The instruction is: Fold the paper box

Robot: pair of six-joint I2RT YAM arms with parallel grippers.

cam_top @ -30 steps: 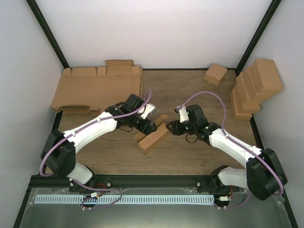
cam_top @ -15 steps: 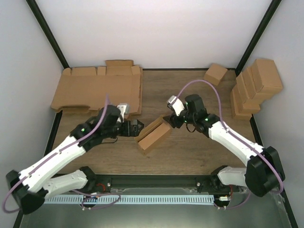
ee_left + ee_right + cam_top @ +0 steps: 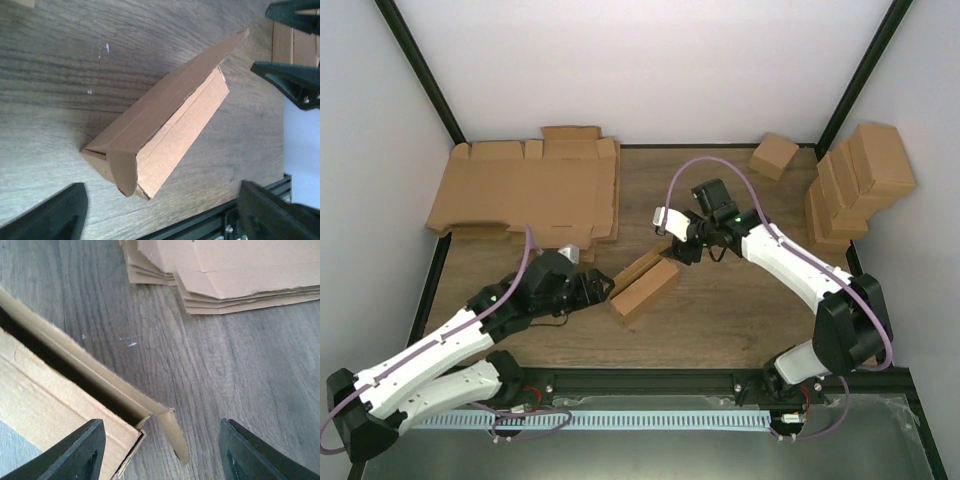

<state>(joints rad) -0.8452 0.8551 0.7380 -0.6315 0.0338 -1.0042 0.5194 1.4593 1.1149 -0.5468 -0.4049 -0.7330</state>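
The paper box [image 3: 645, 283] is a small brown oblong carton lying diagonally mid-table, its lid raised a little along one long side. In the left wrist view the box [image 3: 165, 120] shows a rounded end flap hanging over its near end. My left gripper [image 3: 603, 285] is open and empty just off that near-left end, also seen in its own view [image 3: 160, 192]. My right gripper [image 3: 677, 248] is open and empty at the far-right end. In the right wrist view [image 3: 160, 437] its fingers straddle the box corner [image 3: 50, 390] and a loose end flap [image 3: 175, 437], without touching.
Large flat cardboard sheets [image 3: 530, 190] lie at the back left, their edges in the right wrist view [image 3: 240, 270]. A small cube-like carton [image 3: 773, 155] sits at the back. Stacked cartons [image 3: 855, 185] stand at the right wall. The black rail [image 3: 640, 380] runs along the near edge.
My left arm has drawn back toward the near left, away from the box. My right gripper has moved left and farther back to the box's far end. The box has stayed put.
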